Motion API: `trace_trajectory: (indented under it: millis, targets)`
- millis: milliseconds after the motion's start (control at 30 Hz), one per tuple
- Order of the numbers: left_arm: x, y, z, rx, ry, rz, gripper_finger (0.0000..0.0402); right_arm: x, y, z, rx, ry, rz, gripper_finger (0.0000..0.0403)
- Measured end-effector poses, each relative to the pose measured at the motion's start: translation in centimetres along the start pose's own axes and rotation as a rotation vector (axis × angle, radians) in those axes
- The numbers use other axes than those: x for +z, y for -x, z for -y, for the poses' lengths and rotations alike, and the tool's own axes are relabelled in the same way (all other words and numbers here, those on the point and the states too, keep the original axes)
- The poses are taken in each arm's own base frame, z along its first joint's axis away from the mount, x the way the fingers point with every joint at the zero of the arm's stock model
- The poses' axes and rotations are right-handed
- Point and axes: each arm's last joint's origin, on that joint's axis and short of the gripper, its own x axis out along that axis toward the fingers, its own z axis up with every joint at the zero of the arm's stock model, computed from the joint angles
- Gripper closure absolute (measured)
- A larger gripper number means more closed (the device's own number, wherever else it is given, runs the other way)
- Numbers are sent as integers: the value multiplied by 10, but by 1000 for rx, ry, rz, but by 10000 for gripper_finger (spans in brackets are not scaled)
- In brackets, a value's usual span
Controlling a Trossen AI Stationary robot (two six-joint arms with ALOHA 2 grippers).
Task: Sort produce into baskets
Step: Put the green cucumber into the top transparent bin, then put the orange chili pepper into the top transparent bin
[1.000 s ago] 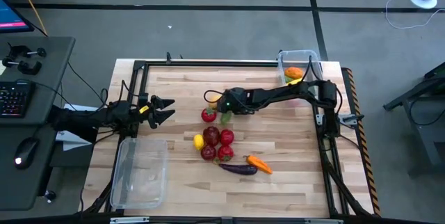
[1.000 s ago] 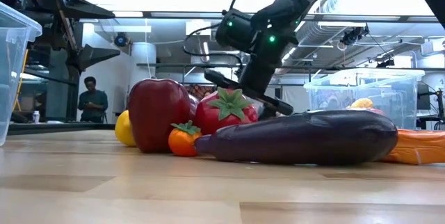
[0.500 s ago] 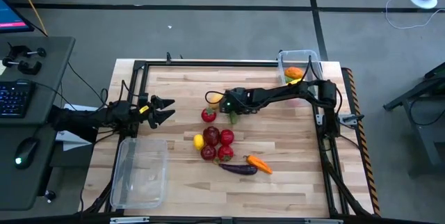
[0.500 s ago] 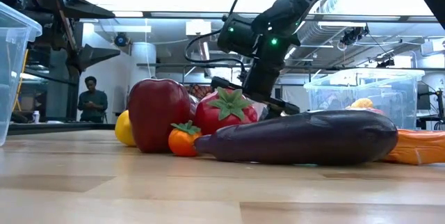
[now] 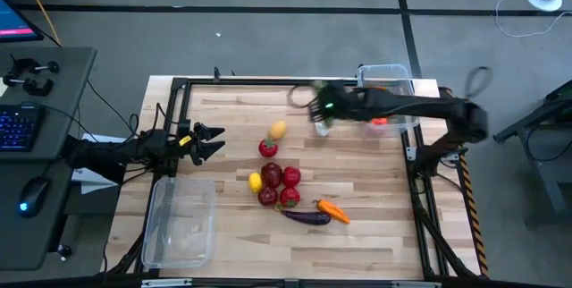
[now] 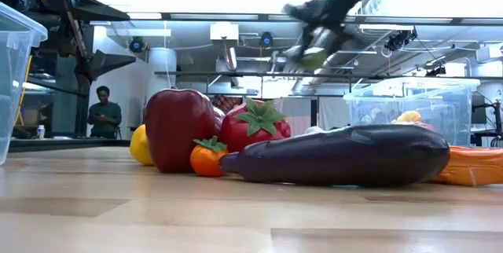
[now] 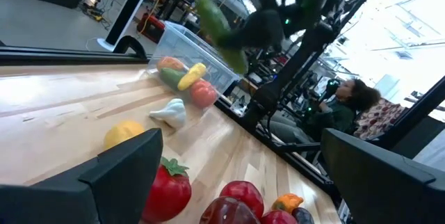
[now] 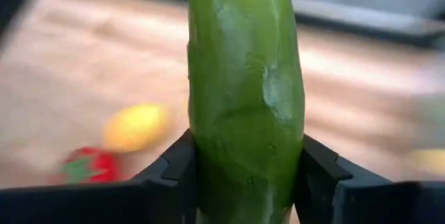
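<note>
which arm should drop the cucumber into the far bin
Right. The right hand already grips the cucumber, raised beside the far bin. The left hand waits open at the table's other side.

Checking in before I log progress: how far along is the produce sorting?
Some pieces already sit in the far basket. In hand: the right gripper holds a cucumber, lifted above the table near that basket. Left: the cluster of apples, lemons, a carrot and an eggplant. The near basket looks empty, and the left gripper waits open.
</note>
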Motion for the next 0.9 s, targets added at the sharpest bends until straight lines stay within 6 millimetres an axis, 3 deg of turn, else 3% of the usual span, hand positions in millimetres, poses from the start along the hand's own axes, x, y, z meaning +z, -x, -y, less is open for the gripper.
trace_trajectory:
  millis: [233,433,633,900]
  targets:
    - [0,0,0,0,0,0,23,9,51,93,-332,-56,57,258]
    - [0,0,0,0,0,0,23,-2,55,144,-368,-204,74,258]
    - [0,0,0,0,0,0,23,-11,38,161,-332,-238,-34,251]
    - [0,0,0,0,0,0,23,-8,28,158,-305,-192,-15,80]
